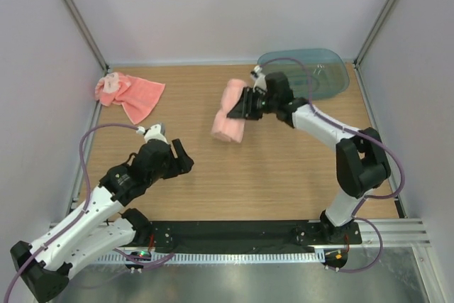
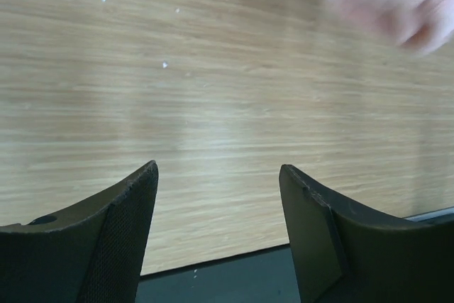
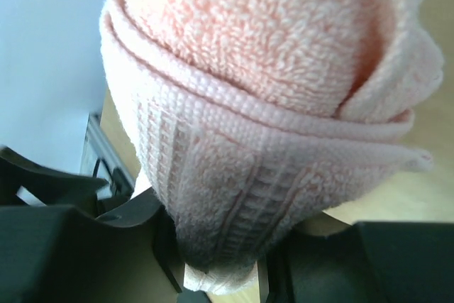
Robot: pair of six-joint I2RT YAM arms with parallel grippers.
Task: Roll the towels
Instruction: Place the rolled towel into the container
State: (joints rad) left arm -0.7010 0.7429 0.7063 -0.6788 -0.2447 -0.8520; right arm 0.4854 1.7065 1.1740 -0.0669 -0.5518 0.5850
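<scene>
While my right tool (image 1: 239,108) is closed on the rolled towel (image 1: 229,120), my left tool (image 1: 182,158) stands released with nothing between its fingers.

From above, the rolled towel is held a little right of the middle of the bench (image 1: 284,168), a fat salmon-pink cylinder with its long axis running from near to far. My right arm reaches in from the right and grips it on its right side, about halfway along. In my right wrist view the rolled towel (image 3: 269,83) fills nearly the whole picture. Its terry layers wrap round one another, a woven border band runs across the lower part, and its lower end is pinched between the dark fingers of the right tool (image 3: 227,253). The roll is raised well off the wood.

My left tool (image 2: 216,168) hangs over bare wood near the front left of the bench, well apart from both towels. A blurred patch of pink shows at the upper right corner of that view.

The loose towel (image 1: 131,95) lies crumpled and unrolled at the far left corner, one end bunched up. A translucent blue-green tub (image 1: 312,72) sits at the far right corner, just behind my right arm.
</scene>
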